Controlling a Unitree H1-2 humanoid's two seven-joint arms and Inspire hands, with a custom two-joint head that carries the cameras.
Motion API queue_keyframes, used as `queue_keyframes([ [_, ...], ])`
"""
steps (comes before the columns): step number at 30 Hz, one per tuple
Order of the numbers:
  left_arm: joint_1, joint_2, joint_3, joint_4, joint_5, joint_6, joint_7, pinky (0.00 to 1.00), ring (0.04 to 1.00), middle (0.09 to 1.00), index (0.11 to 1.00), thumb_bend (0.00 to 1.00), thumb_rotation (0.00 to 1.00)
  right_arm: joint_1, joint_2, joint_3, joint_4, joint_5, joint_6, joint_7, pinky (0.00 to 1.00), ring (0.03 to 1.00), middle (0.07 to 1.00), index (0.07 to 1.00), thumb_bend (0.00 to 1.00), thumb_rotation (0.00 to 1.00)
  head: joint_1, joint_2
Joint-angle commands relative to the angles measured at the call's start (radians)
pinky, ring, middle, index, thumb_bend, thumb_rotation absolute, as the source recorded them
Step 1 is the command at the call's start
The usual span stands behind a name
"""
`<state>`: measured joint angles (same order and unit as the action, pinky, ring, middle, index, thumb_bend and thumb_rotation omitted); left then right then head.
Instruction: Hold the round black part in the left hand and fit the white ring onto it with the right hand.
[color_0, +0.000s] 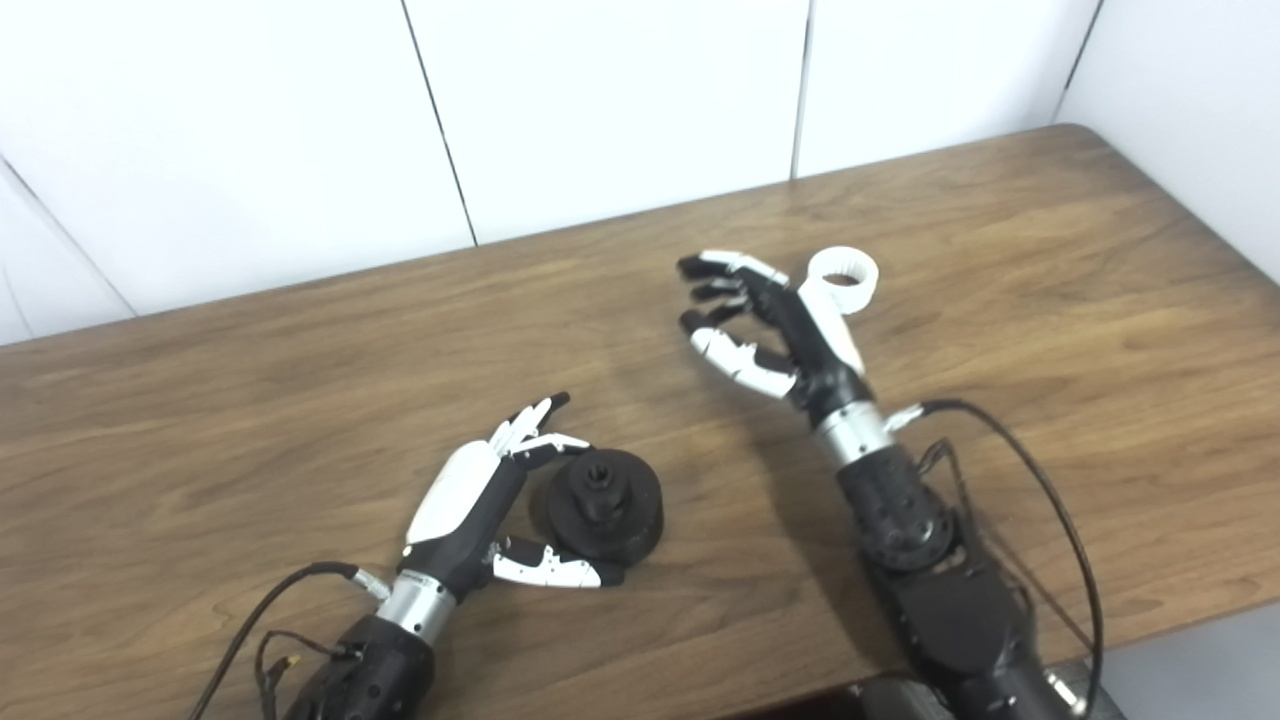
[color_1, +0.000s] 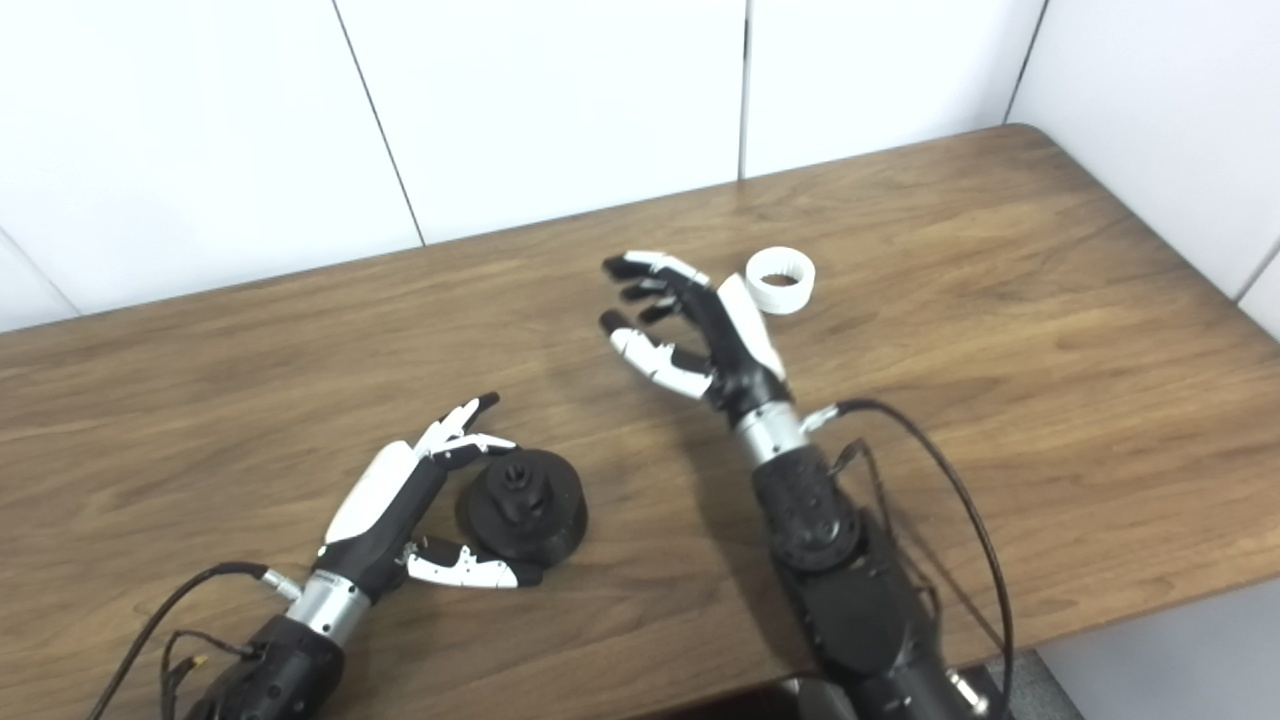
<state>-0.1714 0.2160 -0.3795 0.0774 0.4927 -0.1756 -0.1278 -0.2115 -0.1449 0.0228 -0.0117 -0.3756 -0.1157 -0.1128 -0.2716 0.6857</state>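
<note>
Here the round black part (color_0: 603, 505) sits on the wooden worktop (color_0: 1050, 330) in the lower middle of the frame, a stepped disc with a small hub on top. The left hand (color_0: 480, 500), whose arm comes in from the lower left corner, lies just beside it on its left. Its fingers (color_0: 530, 418) curve over the upper left edge of the part and its thumb (color_0: 550, 570) reaches under the lower edge, so the hand brackets the part loosely. I cannot tell whether the fingers actually touch it, and the part looks to be resting on the worktop rather than lifted.

The right hand (color_1: 695, 330) is in the centre of the frame, raised above the worktop, with its arm rising from the bottom edge right of the middle. Its fingers (color_1: 640, 275) are spread apart and point toward the left of the frame, thumb (color_1: 655, 362) below them, and they hold nothing.

The white ring (color_1: 780, 280) lies flat on the worktop, just right of and above the back of the right hand, in the upper centre-right of the frame. In the left eye view the hand overlaps its lower left edge; in the right eye view the ring shows almost whole, close beside the hand. The ring is well apart from the black part.

Black cables (color_0: 1060, 520) trail from both wrists toward the bottom edge. White wall panels (color_0: 600, 100) stand behind the worktop.
</note>
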Motion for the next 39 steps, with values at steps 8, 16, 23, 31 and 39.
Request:
queue_keyframes([
  [8,-0.013,-0.004,0.006,0.022,-0.011,-0.003,-0.023,1.00,1.000,1.000,0.648,0.97,0.37,-0.085,-0.178,-0.076,-0.132,-0.249,0.058,-0.042,0.60,0.712,0.750,0.741,0.60,0.39,-0.007,-0.004],
  [16,-0.016,-0.007,0.015,0.038,-0.016,-0.016,-0.025,1.00,1.000,1.000,0.647,0.97,0.37,-0.139,-0.285,-0.095,-0.128,-0.320,0.161,0.017,0.61,0.760,0.808,0.760,0.71,0.49,-0.004,-0.006],
  [23,-0.012,-0.008,0.021,0.036,-0.009,-0.019,-0.035,1.00,1.000,1.000,0.650,0.97,0.37,-0.171,-0.346,-0.098,-0.099,-0.310,0.290,0.133,0.66,0.817,0.868,0.800,0.81,0.53,0.003,-0.006],
  [31,-0.013,-0.011,0.026,0.029,-0.001,-0.015,-0.035,1.00,1.000,1.000,0.648,0.97,0.37,-0.211,-0.399,-0.053,-0.031,-0.307,0.390,0.254,0.70,0.888,0.932,0.851,0.96,0.60,0.012,-0.005],
  [39,-0.009,-0.019,0.027,0.024,0.007,-0.015,-0.030,1.00,1.000,1.000,0.646,0.97,0.38,-0.238,-0.413,-0.005,0.049,-0.302,0.415,0.295,0.71,0.914,0.961,0.866,1.00,0.63,0.025,0.001],
])
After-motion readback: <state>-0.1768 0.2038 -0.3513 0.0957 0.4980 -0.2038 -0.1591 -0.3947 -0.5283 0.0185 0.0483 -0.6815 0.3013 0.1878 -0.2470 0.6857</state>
